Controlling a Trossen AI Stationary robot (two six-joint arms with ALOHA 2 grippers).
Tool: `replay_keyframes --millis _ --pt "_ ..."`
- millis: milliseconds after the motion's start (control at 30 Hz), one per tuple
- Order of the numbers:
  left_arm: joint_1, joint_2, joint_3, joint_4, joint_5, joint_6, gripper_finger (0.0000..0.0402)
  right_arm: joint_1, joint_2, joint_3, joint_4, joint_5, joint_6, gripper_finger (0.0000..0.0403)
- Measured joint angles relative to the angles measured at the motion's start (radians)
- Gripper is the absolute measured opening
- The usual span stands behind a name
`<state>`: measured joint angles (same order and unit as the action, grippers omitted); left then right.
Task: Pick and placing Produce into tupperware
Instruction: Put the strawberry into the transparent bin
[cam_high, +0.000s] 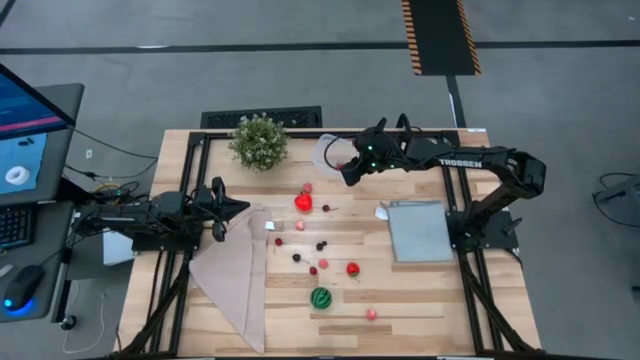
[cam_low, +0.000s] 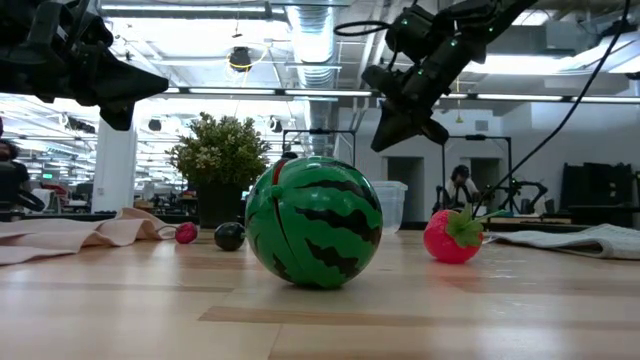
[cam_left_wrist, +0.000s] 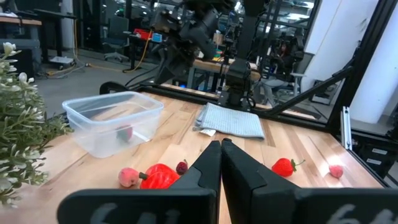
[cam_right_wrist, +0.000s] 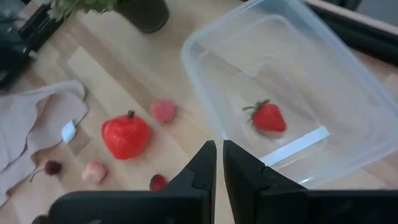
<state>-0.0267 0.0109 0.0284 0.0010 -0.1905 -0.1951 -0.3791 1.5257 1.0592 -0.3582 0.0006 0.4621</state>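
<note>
Right gripper (cam_high: 347, 174) hung above the table at the near edge of the tub (cam_high: 334, 152), fingers slightly apart and holding nothing. The tub sat at the far side of the table beside the plant (cam_high: 259, 140); one strawberry (cam_right_wrist: 268, 117) lay inside it. Just outside the tub lay a red pepper (cam_right_wrist: 125, 135), a pink piece (cam_right_wrist: 163, 111), a pale piece (cam_right_wrist: 94, 172) and two small dark cherries (cam_right_wrist: 157, 182). More produce was scattered mid-table: the watermelon ball (cam_high: 320, 297), another strawberry (cam_high: 353, 268), dark bits (cam_high: 296, 257), and a pink piece (cam_high: 371, 314) near the front edge. Left gripper (cam_high: 240, 207) rested at the table's left, over the corner of a beige cloth (cam_high: 232, 275), fingers closed and empty. A grey cloth (cam_high: 420, 230) lay to the right, under the right arm.
</note>
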Motion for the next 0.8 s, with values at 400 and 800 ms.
replay_keyframes --millis 400,800 --pt "0.0 0.0 0.0 -0.001 0.008 0.0 0.0 0.216 0.0 0.0 -0.172 -0.004 0.138 0.0053" --pt "0.0 0.0 0.0 0.0 0.002 -0.007 0.0 0.485 0.0 -0.001 -0.256 -0.031 0.338 0.0101"
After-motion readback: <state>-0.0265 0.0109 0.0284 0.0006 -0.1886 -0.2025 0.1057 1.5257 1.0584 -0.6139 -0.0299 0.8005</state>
